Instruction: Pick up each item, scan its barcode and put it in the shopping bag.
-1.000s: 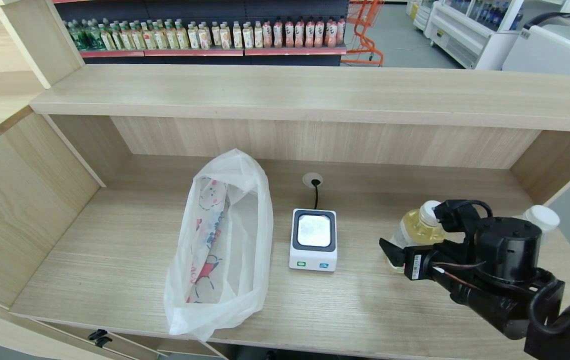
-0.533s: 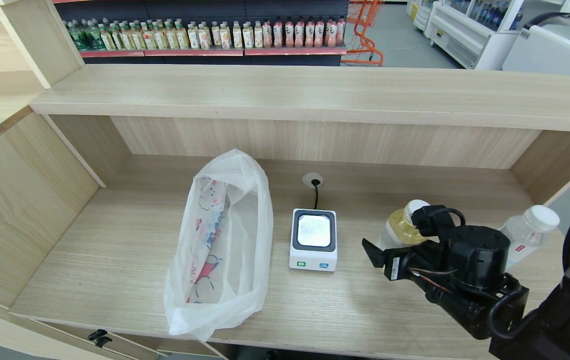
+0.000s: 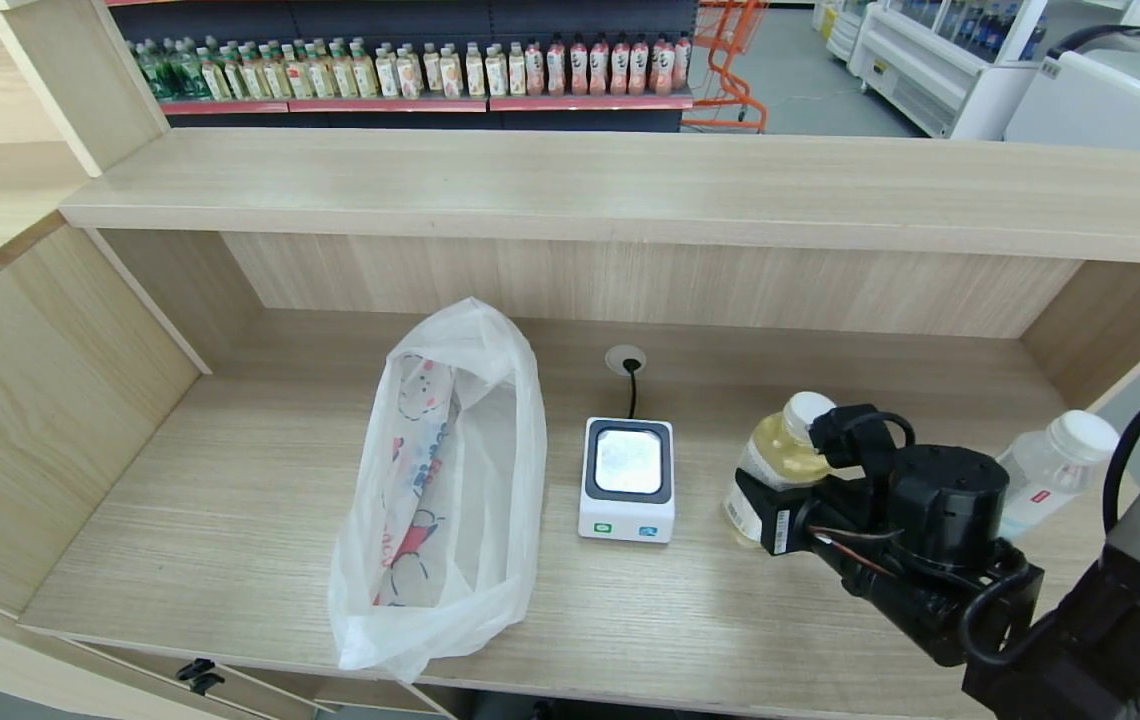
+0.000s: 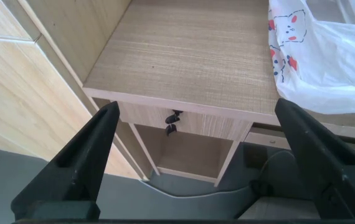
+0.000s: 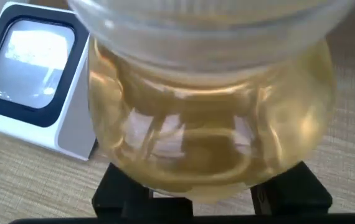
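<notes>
Amber bottle (image 3: 776, 452) pinched by right end effector (image 3: 778, 492) beside scanner (image 3: 627, 478); left end effector (image 4: 196, 112) spread.

Pale wood counter (image 3: 230, 520), drink shelves (image 3: 410, 72), freezers (image 3: 930, 70) behind.

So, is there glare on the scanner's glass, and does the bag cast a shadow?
Head view: the scanner glass shows a pale reflected patch; the bag casts only a faint, soft shadow on the counter. Right wrist view: that glass glares white beside the bottle.
</notes>
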Motion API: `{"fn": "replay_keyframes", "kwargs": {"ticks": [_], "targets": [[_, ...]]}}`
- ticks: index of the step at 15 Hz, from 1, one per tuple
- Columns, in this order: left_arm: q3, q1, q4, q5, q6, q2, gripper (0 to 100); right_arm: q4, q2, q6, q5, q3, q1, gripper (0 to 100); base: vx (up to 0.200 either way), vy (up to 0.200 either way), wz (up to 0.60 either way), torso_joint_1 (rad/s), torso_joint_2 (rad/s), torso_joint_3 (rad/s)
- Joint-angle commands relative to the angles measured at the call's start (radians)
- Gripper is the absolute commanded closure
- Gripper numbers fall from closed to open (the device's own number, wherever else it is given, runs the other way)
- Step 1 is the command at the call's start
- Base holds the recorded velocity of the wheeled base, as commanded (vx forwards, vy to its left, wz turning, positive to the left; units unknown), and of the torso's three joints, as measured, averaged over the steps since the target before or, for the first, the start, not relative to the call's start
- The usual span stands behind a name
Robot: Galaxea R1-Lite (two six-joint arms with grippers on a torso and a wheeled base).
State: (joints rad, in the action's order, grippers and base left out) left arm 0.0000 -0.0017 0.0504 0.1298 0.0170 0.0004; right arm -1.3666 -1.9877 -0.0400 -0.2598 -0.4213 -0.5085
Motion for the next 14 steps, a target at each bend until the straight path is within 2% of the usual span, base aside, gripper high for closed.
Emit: {"fn": "replay_keyframes", "kwargs": {"ticks": [1,5,7,8,9,10,11,12,13,14], "targets": [[0.0,0.0,0.0,0.001,0.0,0.0,0,0.0,-0.002,0.02,-0.001,-0.017,0.005,100,0.0,0.0,0.0,0.0,0.0,0.0],[0.0,0.0,0.0,0.001,0.0,0.0,0,0.0,-0.002,0.092,0.001,-0.05,0.001,100,0.0,0.0,0.0,0.0,0.0,0.0],[0.0,0.0,0.0,0.001,0.0,0.0,0,0.011,0.047,0.089,0.04,-0.073,0.01,100,0.0,0.0,0.0,0.0,0.0,0.0],[0.0,0.0,0.0,0.001,0.0,0.0,0,0.061,0.121,0.077,0.122,-0.093,0.051,100,0.0,0.0,0.0,0.0,0.0,0.0],[0.0,0.0,0.0,0.001,0.0,0.0,0,0.176,0.214,0.074,0.203,-0.109,0.081,100,0.0,0.0,0.0,0.0,0.0,0.0],[0.0,0.0,0.0,0.001,0.0,0.0,0,0.376,0.359,0.06,0.335,-0.125,0.122,100,0.0,0.0,0.0,0.0,0.0,0.0],[0.0,0.0,0.0,0.001,0.0,0.0,0,0.486,0.435,0.04,0.422,-0.131,0.145,100,0.0,0.0,0.0,0.0,0.0,0.0],[0.0,0.0,0.0,0.001,0.0,0.0,0,0.644,0.533,0.026,0.596,-0.166,0.205,100,0.0,0.0,0.0,0.0,0.0,0.0],[0.0,0.0,0.0,0.001,0.0,0.0,0,0.739,0.587,0.025,0.763,-0.215,0.245,100,0.0,0.0,0.0,0.0,0.0,0.0],[0.0,0.0,0.0,0.001,0.0,0.0,0,0.782,0.612,0.015,0.846,-0.244,0.255,100,0.0,0.0,0.0,0.0,0.0,0.0]]}}
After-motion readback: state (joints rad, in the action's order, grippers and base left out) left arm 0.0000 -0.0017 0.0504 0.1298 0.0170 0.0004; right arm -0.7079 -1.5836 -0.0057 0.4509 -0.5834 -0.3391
